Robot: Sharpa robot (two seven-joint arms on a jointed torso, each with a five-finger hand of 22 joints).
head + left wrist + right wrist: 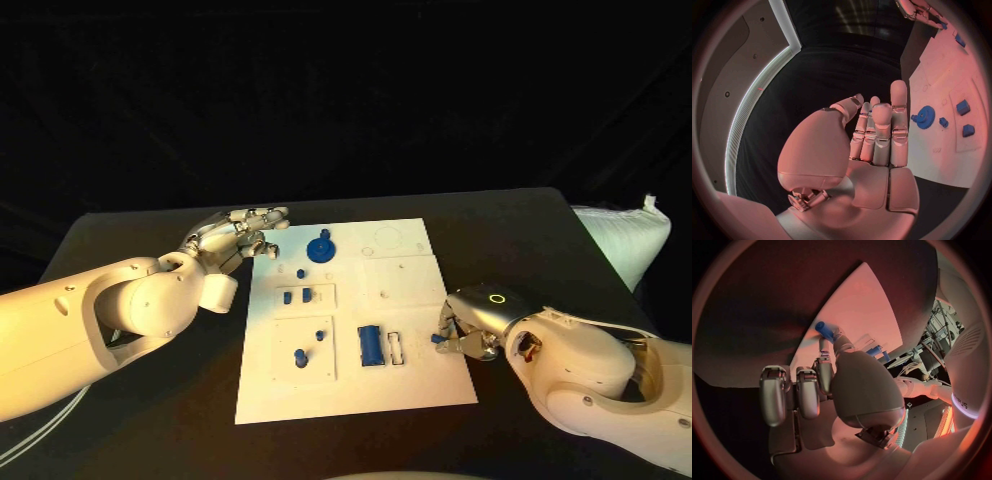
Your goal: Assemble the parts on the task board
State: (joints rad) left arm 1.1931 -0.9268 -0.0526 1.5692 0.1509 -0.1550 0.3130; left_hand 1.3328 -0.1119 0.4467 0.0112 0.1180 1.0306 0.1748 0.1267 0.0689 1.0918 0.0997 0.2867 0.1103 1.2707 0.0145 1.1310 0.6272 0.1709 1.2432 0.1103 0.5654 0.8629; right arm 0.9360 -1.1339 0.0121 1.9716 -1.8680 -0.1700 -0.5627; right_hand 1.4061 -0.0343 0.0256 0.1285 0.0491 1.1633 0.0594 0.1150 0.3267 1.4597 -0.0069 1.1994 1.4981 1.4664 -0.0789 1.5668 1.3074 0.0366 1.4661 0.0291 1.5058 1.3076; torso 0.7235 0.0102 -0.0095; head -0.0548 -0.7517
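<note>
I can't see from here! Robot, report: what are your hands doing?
Left hand open, beside the task board. Right hand pinches a small blue part at the board's right edge. Blue gear on board. Nothing in the way.

white task board [411,385], blue parts [371,346], black table [144,420]

A black table [548,225] carried the things, its far edge running across the middle of the head view against a dark backdrop. Directly on it, near the middle, lay the white task board [418,385], a long plate reaching from the far part of the table toward the near edge, with bare black tabletop to its left and right. On the board sat small blue parts: a round gear-like piece [322,246] toward the far end and a longer rectangular piece [371,345] nearer, with a few smaller ones between them.
</note>
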